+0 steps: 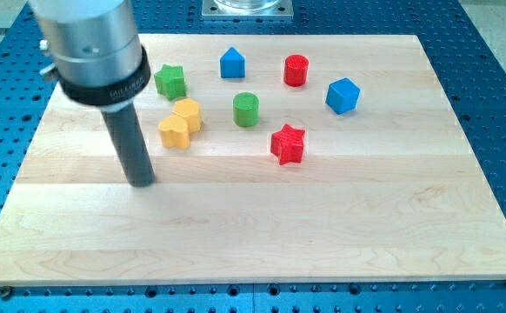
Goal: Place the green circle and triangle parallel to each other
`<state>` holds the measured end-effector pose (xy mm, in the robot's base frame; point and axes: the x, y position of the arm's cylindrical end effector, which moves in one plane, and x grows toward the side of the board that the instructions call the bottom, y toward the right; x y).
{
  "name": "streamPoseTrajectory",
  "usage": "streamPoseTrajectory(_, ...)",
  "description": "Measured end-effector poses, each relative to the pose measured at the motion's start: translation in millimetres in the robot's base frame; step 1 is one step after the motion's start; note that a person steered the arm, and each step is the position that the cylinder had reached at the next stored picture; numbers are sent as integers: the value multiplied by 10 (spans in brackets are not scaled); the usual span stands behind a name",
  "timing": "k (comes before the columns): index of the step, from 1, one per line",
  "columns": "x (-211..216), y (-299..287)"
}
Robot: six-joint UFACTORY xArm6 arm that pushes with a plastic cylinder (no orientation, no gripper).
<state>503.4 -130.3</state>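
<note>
A pale wooden bench (322, 243) is lying on a blue perforated base, and every block is sitting in its upper half. There is no claw on this arm, so nothing is standing apart, together or clamped; it is ending in a dark rod, and my tip (142, 183) is resting on bare wood left of centre. The green circle (246, 110) is lying at about two o'clock from my tip, well apart, with the two touching yellow blocks (181, 123) sitting between them, nearer one o'clock, so a straight run is looking blocked. A plain triangle is showing; the blue pointed block (232, 63), at twelve o'clock from the circle, is the one meant. The green star (170, 81) is lying at ten o'clock from the circle, the red star (288, 144) at four o'clock, the red cylinder (296, 69) and blue cube (342, 95) further right. No containers are showing.
</note>
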Motion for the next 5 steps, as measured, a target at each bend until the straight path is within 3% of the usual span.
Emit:
streamPoseTrajectory(2,-813,1472)
streamPoseTrajectory(4,-1137,795)
streamPoseTrajectory(5,-1296,1072)
